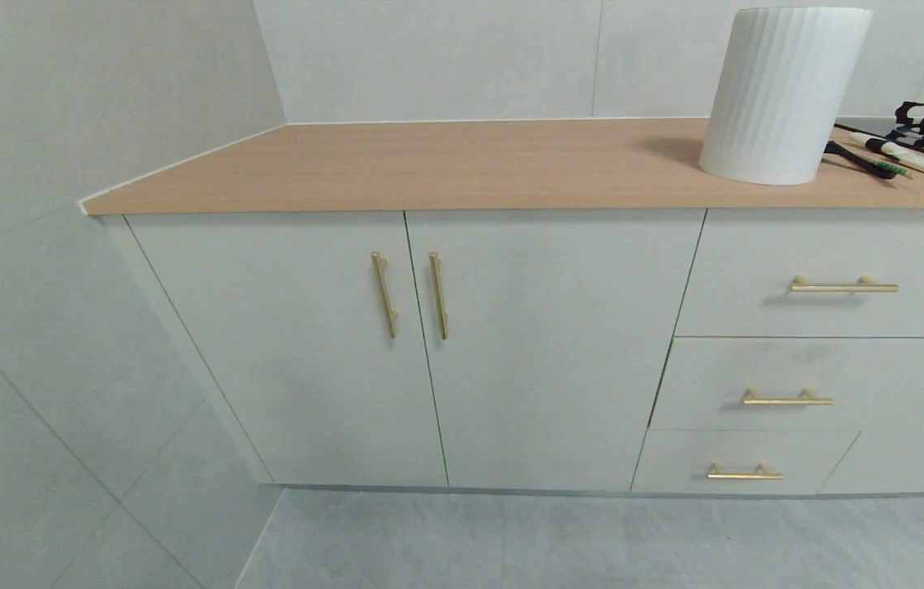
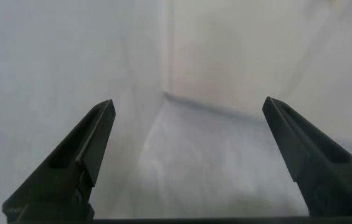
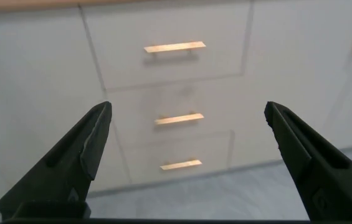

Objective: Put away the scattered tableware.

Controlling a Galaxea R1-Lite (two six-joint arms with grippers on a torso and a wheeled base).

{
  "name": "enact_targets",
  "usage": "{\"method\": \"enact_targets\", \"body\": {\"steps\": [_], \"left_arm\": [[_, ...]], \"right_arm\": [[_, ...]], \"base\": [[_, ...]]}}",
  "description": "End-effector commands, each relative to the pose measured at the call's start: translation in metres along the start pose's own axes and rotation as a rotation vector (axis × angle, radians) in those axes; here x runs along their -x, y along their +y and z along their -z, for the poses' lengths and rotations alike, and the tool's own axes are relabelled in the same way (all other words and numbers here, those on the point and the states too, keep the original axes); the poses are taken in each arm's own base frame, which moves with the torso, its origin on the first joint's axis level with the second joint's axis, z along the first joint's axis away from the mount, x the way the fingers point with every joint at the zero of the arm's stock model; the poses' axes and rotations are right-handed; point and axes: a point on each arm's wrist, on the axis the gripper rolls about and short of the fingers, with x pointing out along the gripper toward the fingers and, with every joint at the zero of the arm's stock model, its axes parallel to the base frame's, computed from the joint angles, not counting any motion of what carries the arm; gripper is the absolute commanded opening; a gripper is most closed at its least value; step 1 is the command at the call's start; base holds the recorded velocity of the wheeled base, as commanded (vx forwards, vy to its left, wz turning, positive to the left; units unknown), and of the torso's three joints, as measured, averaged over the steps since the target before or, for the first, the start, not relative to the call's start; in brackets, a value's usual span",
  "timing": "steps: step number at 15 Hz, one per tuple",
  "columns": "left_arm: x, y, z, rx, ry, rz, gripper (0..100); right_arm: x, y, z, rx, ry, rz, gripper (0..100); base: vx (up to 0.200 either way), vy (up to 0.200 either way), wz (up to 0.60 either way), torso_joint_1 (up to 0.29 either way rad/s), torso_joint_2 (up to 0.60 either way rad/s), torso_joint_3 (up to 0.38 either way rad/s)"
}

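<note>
Nothing seemed put away yet: utensils (image 1: 920, 160) lay just beside the white holder (image 1: 781, 94), while the left gripper (image 2: 189, 101) and right gripper (image 3: 188, 104) gaped empty.

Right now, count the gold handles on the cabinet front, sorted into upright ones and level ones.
Upright handles: 2
Level handles: 3
Total: 5
</note>
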Motion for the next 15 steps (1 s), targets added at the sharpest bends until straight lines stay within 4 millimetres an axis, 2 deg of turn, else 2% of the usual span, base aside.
{"method": "enact_targets", "body": {"steps": [1,2,5,7,10,11,13,15], "left_arm": [[-0.004,0.0,0.013,0.021,-0.018,-0.07,100],[-0.006,0.0,0.015,0.032,-0.036,-0.102,100],[0.001,0.0,0.019,0.024,-0.165,-0.18,100],[0.0,-0.001,0.019,0.042,-0.186,-0.166,100],[-0.001,-0.005,0.02,0.027,-0.172,0.017,100],[0.0,-0.008,0.02,0.024,-0.16,0.127,100],[0.0,-0.01,0.021,0.002,-0.152,0.215,100],[0.0,-0.01,0.021,-0.011,-0.153,0.231,100]], "right_arm": [[0.017,-0.002,0.026,0.006,-0.046,0.059,100],[0.015,-0.002,0.03,0.007,-0.038,0.089,100],[0.006,-0.001,0.058,0.019,0.005,0.093,100],[0.007,-0.001,0.063,0.023,0.045,0.09,100],[0.007,0.001,0.066,0.032,0.075,0.011,100],[0.007,0.002,0.066,0.031,0.075,-0.052,100],[0.007,0.004,0.066,0.049,0.072,-0.14,100],[0.005,0.005,0.065,0.081,0.088,-0.154,100]], "base": [[0.0,0.0,0.0,0.0,0.0,0.0],[0.0,0.0,0.0,0.0,0.0,0.0],[0.0,0.0,0.0,0.0,0.0,0.0],[0.0,0.0,0.0,0.0,0.0,0.0],[0.0,0.0,0.0,0.0,0.0,0.0],[0.0,0.0,0.0,0.0,0.0,0.0],[0.0,0.0,0.0,0.0,0.0,0.0],[0.0,0.0,0.0,0.0,0.0,0.0]]}}
